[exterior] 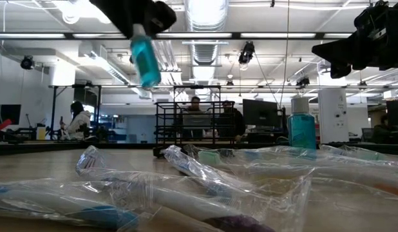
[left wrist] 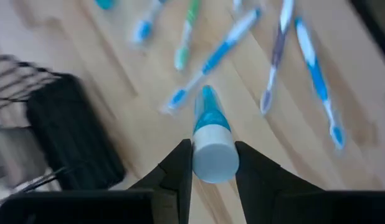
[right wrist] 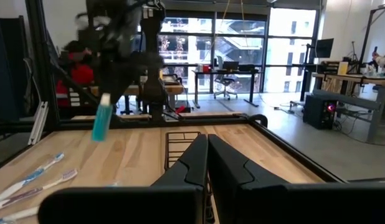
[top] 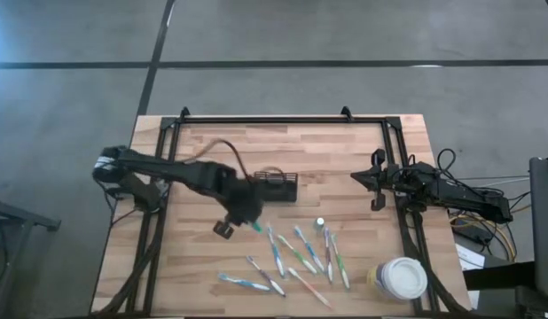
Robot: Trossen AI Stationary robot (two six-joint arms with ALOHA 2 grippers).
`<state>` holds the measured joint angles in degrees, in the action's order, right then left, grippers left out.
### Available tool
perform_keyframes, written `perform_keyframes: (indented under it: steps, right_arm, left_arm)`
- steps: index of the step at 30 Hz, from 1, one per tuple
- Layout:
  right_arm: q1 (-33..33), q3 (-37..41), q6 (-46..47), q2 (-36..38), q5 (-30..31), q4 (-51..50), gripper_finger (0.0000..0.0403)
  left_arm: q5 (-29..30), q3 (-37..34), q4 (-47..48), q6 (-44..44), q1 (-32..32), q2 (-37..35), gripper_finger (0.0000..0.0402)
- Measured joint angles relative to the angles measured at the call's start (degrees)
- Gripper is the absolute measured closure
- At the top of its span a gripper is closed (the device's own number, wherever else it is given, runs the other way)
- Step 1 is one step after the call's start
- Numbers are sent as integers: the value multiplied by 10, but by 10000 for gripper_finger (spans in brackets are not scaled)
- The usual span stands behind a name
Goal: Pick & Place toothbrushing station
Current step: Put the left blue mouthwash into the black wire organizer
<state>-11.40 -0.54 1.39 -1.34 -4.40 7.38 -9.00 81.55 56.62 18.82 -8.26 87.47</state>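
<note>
Landmark is the black wire-mesh caddy (top: 276, 187), mid-table, a bit toward the far edge. Nearest me, on the near side of the caddy, wrapped toothbrushes (top: 292, 257) lie scattered loose; a white-lidded tub (top: 400, 277) sits at the near right corner, well apart from the caddy. A small teal bottle (top: 319, 225) stands upright among the brushes, to the near right of the caddy.

Left gripper (left wrist: 212, 163) hangs in the air just on the near-left side of the caddy, fingers (left wrist: 180, 171) pinching a small teal tube with a white cap (left wrist: 211, 134) by its cap end, teal end pointing down. Held clear of the table, not yet over a compartment.

Right gripper (top: 363, 179) waits to the right of the caddy, at the table's right rail, jaws pressed together, holding nothing.

Step in hand, my read: carry the tube over the caddy and drop it into a slot. To do it well, centre over an open compartment, keep the tube near vertical, lower until the teal end is below the rim, then release; avoid clipping the wire rim.

Hard to tell: the caddy's compartments and any contents are blurred, partly cut off in the wrist view, and the arm covers its left edge from above. Tube label unreadable.
</note>
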Motion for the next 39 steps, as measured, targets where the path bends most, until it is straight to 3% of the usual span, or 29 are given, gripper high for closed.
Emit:
perform_keyframes:
  steps: [9, 19, 27, 39]
  right_arm:
    - [0, 0, 0, 1, 0, 1, 394]
    - [0, 0, 1, 1, 0, 6, 394]
    - [0, 0, 1, 1, 0, 7, 394]
    - [0, 0, 0, 1, 0, 7, 394]
  left_arm:
    - [0, -175, -145, -67, 41, -198, 304]
    - [26, -359, -270, -271, 52, -401, 304]
    - [78, -523, -441, -360, 49, -507, 304]
    - [116, -632, -470, -408, 50, -602, 304]
